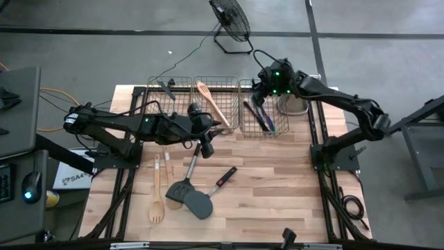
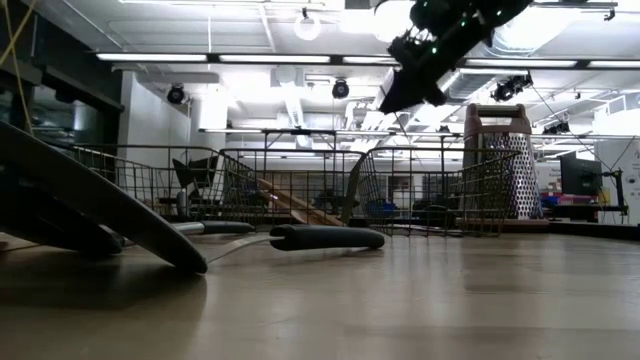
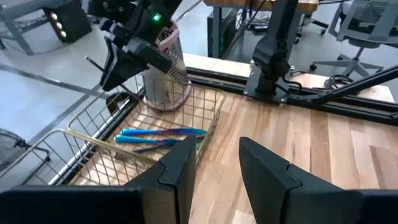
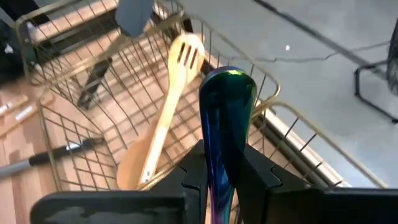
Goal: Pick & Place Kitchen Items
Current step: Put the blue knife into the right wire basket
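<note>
Placing step | right gripper [image 4: 225, 177] clamped on iridescent utensil [image 4: 225, 118] above right basket [image 1: 267, 132] (blue pieces already inside) | left gripper [image 3: 214, 165] parted, empty, near middle basket [image 1: 216, 128] | next: lower, release inside right basket.

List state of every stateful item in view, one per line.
Left pincer: open, empty, above table.
Right pincer: shut on iridescent utensil, over the right basket.
Slotted wooden spoon: lying in middle basket.
Blue utensils: lying in right basket.
Box grater: upright.
</note>
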